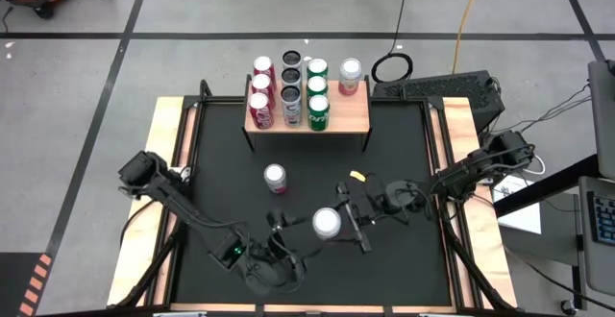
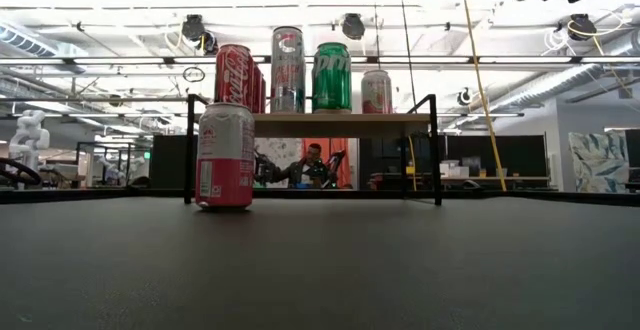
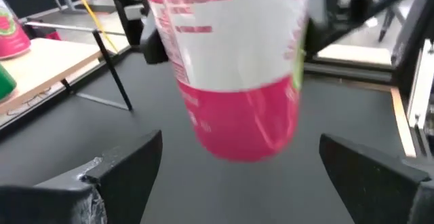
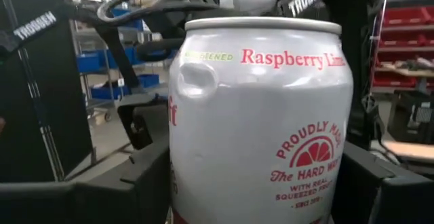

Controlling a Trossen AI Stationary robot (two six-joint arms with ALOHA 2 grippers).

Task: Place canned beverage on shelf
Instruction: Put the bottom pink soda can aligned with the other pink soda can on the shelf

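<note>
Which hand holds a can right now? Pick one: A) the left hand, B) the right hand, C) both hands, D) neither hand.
B: the right hand has its fingers closed on the sides of the white and pink raspberry lime can, lifted off the table, while the left hand stands open just short of it, not touching.
</note>
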